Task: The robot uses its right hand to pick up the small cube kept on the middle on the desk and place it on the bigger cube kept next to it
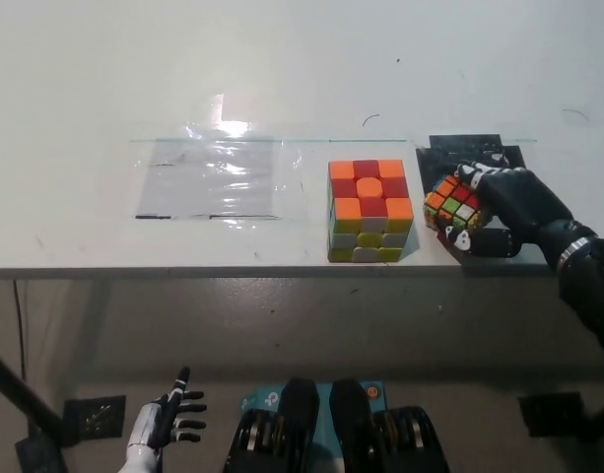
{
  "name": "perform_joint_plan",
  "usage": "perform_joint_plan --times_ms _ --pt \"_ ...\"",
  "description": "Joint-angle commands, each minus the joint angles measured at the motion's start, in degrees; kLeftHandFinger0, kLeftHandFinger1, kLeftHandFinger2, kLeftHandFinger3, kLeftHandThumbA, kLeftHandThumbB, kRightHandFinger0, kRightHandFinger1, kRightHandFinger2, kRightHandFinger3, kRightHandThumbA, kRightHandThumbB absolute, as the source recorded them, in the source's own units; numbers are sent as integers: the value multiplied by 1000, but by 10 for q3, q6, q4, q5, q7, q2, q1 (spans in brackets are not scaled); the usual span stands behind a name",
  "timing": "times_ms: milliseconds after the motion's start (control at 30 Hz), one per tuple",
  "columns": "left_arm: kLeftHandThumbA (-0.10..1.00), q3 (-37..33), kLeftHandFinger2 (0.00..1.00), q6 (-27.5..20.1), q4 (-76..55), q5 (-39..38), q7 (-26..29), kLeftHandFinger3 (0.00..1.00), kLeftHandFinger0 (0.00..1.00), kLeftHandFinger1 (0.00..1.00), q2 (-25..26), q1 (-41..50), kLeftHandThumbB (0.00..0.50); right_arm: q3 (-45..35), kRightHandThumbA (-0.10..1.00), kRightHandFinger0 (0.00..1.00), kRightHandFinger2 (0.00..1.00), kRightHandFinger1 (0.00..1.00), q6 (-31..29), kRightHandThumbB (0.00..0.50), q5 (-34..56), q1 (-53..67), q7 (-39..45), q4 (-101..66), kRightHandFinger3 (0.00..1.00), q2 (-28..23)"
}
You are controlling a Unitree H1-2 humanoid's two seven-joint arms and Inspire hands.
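Gripping the small cube (451, 203), black right hand (499, 209) has fingers wrapped around it, tilted, just right of the bigger cube (369, 210) near the desk (282, 69) front edge. White left hand (166, 424) hangs low at left, fingers spread, empty.

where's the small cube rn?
Head view, right side: small cube is held in the black right hand, just right of the bigger cube, near the desk's front edge.

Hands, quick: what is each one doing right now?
Right hand: shut on the small cube.
Left hand: open, holding nothing, low beside the body.
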Motion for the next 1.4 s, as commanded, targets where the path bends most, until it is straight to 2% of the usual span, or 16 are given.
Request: perform_joint_plan --times_ms 0,33,100,167,267,333,367,400,533,633,833,1033,1133,1167,1267,1367 --pt "913 -6 690 -12 -10 10 5 659 630 600 8 -14 72 20 -100 102 535 419 -43 0 -62 -8 -58 23 200 1" --pt "909 -6 681 -15 -8 9 3 659 617 589 9 -15 67 19 -100 48 598 423 -43 0 -63 -8 -66 24 243 2" --pt "882 -5 641 -7 -22 9 4 617 600 559 8 -12 51 24 -100 155 701 515 -31 15 -90 -10 -90 22 391 3" --pt "871 -3 617 -7 -16 6 3 587 581 538 8 -15 67 23 -100 58 393 294 -22 0 -99 -9 -105 21 230 5" --pt "882 -5 636 -12 -12 10 5 604 589 554 8 -16 70 19 -100 0 198 95 -23 0 -96 -8 -115 24 133 7" --pt "869 -3 618 -12 -12 7 3 594 567 536 8 -16 71 14 -100 0 160 36 -21 0 -98 -7 -125 26 198 9" --pt "872 -3 619 -12 -9 7 2 595 566 535 8 -18 76 9 -100 0 79 1 -12 0 -97 -2 -126 17 128 10" --pt "873 -3 613 -13 -10 8 2 583 558 533 9 -18 65 7 -100 0 109 21 -8 0 -99 0 -126 13 184 11" --pt "880 -1 604 -7 -14 5 -2 578 549 523 8 -17 53 3 -100 1 108 24 -6 0 -103 4 -127 9 170 12" --pt "868 -2 637 -6 -15 9 6 601 590 568 8 -17 94 4 -100 0 3 0 -24 20 -113 2 -161 28 58 13" --pt "898 -4 699 -1 -17 13 4 682 649 614 9 -14 84 -2 -100 0 3 0 -31 18 -110 4 -173 28 0 12" --pt "881 -1 666 -11 -15 8 1 627 617 580 8 -12 89 -11 -100 0 0 0 -39 24 -108 4 -176 14 0 7" --pt "901 -3 651 -3 -14 12 4 622 604 569 8 -11 88 -17 -100 0 17 13 -42 68 -106 3 -170 -4 0 2" --pt "911 -3 648 -3 -14 12 3 623 601 568 8 -11 88 -17 -100 0 47 20 -42 103 -106 3 -170 -4 0 2" --pt "922 -3 667 -12 -9 12 4 641 625 594 8 -10 89 -22 -100 0 84 24 -47 112 -108 2 -177 -11 4 1" --pt "929 -6 698 -14 -9 17 7 660 670 619 9 -8 88 -31 -100 0 228 73 -44 134 -111 -7 -166 -43 19 -9"
